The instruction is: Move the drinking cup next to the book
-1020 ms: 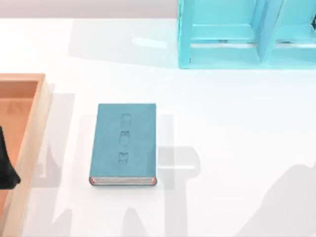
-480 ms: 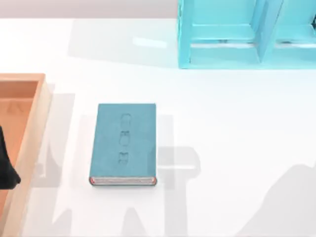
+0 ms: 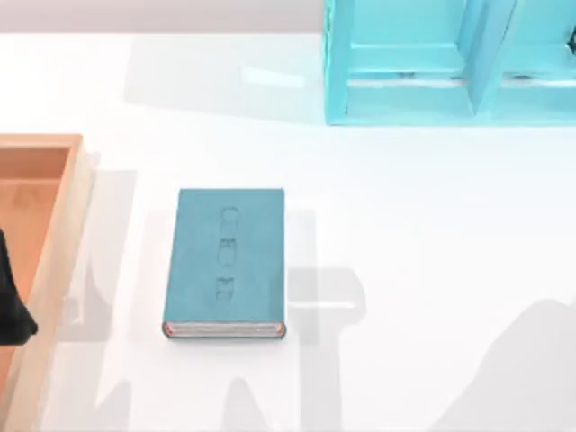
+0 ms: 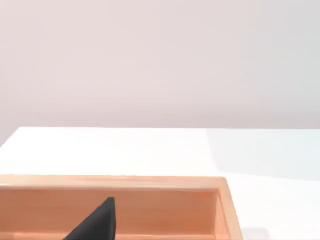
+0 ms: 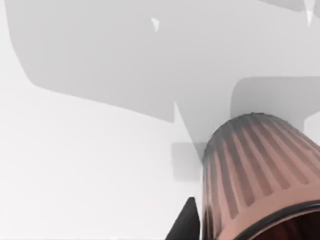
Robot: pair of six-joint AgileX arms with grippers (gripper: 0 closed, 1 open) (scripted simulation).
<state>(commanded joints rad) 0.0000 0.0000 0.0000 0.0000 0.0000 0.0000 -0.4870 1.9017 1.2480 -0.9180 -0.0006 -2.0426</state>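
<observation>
The drinking cup (image 5: 255,170), a ribbed reddish-brown translucent tumbler, sits very close in the right wrist view, rim toward the camera, above the white table. My right gripper (image 5: 250,227) is shut on it; one dark fingertip (image 5: 186,222) presses against its wall and the other is hidden behind the cup. The book (image 3: 227,261), teal with white page edges and red trim, lies flat left of the table's centre. My left gripper (image 3: 11,310) stays parked over the wooden tray at the left edge.
A wooden tray (image 3: 63,234) runs along the left side, its far wall (image 4: 150,182) in the left wrist view. A light-blue shelf unit (image 3: 450,63) stands at the back right. White tabletop (image 3: 432,270) stretches right of the book.
Shadows along the table's front edge stay as they were. The book, the tray and the left arm hold still.
</observation>
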